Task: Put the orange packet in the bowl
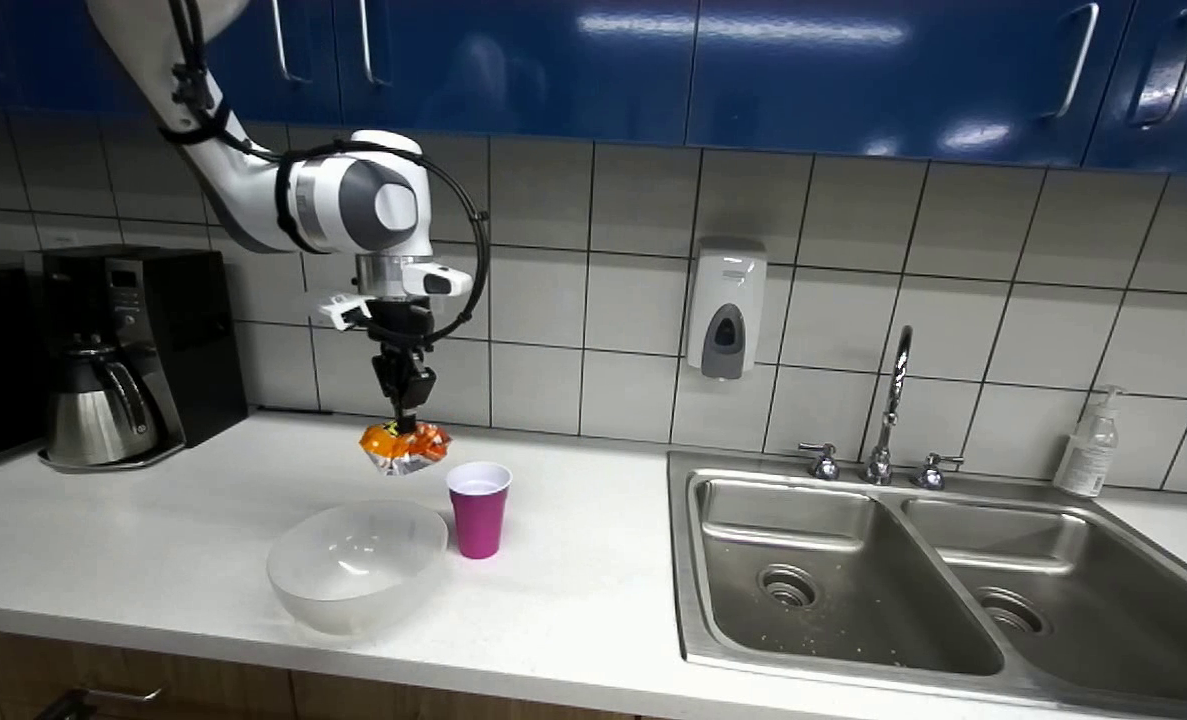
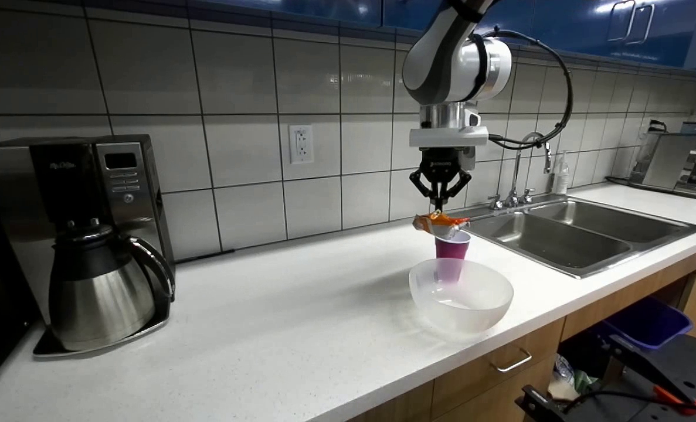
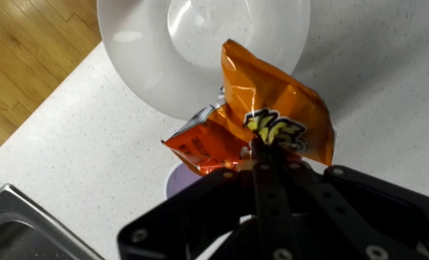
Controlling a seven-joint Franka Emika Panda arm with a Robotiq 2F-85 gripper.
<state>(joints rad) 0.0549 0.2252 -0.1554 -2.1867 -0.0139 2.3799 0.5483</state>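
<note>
While the pincer [image 2: 438, 206] grips its middle, the orange packet [image 3: 250, 103] hangs beneath, splaying outward.

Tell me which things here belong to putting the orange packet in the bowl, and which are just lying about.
Part of the job:
orange packet, in the air
claw, closed on the packet
bowl, packet not yet inside

Not part of it:
magenta cup, near the bowl
coffee maker
pump bottle
wall dispenser
steel appliance

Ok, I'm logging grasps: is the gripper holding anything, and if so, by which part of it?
Yes: the Robotiq gripper holds the crinkled orange packet, pinched from above near its middle, with its ends sticking out to either side.
</note>
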